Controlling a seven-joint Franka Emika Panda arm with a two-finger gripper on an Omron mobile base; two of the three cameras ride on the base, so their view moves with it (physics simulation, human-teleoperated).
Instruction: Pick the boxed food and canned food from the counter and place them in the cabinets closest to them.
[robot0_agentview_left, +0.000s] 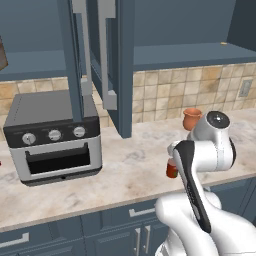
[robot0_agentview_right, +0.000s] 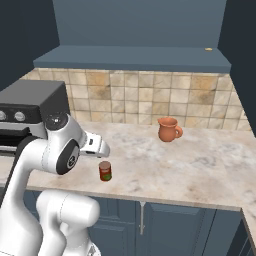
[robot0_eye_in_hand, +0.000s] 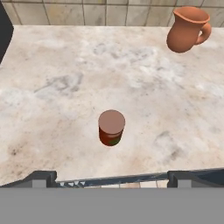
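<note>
Canned food stands upright on the counter near its front edge, apart from all other items. Gripper hovers above and in front of the can with jaws fully spread, holding nothing. Terracotta pitcher sits well behind the can near the tiled backsplash; toaster oven stands to the left, under open cabinets.

The arm is glossy white with rounded segments, dark grey joint caps, a black side stripe, and two dark finger tips.
</note>
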